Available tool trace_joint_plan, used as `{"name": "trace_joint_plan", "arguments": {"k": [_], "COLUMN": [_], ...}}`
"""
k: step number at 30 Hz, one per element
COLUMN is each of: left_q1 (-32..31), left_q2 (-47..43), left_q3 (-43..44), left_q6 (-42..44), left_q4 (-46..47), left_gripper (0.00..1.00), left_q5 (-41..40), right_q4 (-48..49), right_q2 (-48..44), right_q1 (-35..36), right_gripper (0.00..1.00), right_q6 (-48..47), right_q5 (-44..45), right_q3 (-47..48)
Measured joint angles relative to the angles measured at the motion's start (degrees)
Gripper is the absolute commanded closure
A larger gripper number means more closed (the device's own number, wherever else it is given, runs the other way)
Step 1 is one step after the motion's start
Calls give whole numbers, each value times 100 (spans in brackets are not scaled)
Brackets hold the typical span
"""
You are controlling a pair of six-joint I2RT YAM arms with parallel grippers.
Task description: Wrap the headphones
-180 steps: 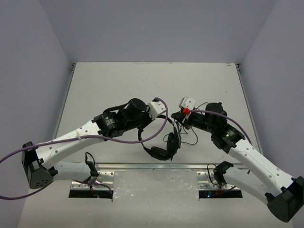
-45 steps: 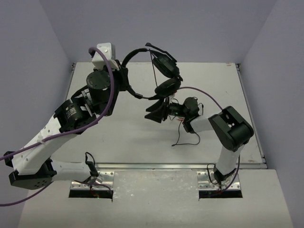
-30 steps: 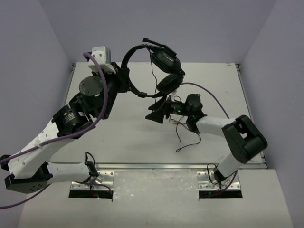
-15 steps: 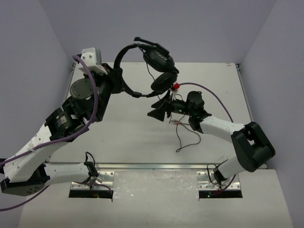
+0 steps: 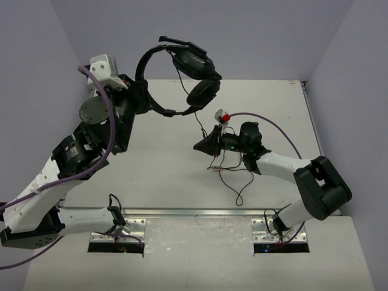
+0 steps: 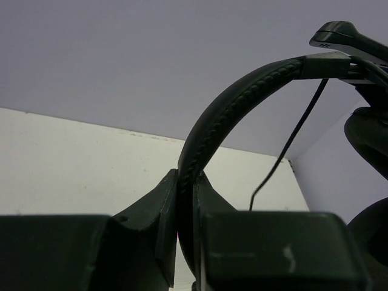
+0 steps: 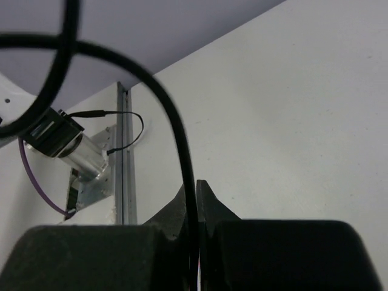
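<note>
At the upper centre of the overhead view, the headphones [image 5: 193, 63] hang in the air above the far part of the table [image 5: 151, 182], carried further up and to the left than half a second ago. The bigger change is lower down. The right gripper [image 5: 204, 145], whose jaws stood wide beside the cable [image 7: 183, 151] a second ago, has now snapped shut on it; its wrist view shows the black line running straight down into the pinched fingertips. With both ends held, the cord between the earcups [image 5: 203, 91] and that grip can be drawn taut. I judge this to be the start of a winding pass, with no turns laid around the band yet.

The headphones themselves are black, with a thin stitched headband [image 6: 236, 103] that curves out from the grip up to two padded oval cups stacked one above the other. The cable drops from the cups toward the middle of the frame. Past the right gripper its slack lies in a loose loop on the table at lower centre right.

The left gripper [image 5: 140, 97], in the upper left, is clamped edge-on across the headband, fingers tight on both sides of it.
</note>
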Motion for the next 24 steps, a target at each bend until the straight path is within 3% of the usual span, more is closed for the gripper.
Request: {"name": "trace_joint_plan", "arguments": {"k": [9,13,17,24], "left_q1": [271,1508,2559,2907], "left_q2": [549,1585,2350,3034], "left_q3": [223,1211,1598,1648], "left_q6": [227,-188,-664,-970], "left_q4": [271,-120,-415,-660], "left_gripper": [100,100,100,100], "left_q5": [-1014,-411,201,433], "right_q4": [-608,-1255,-1899,-2942], "right_q2": [-686,-1370,-1971,-2277], "right_q1": [289,756,1263,1768], "right_gripper": [99,99,99,99], "right_q6": [-385,-619,-754,-905], "right_q5": [1134,1969,2662,3163], "right_q3": [-732,-887,-1095,-901]}}
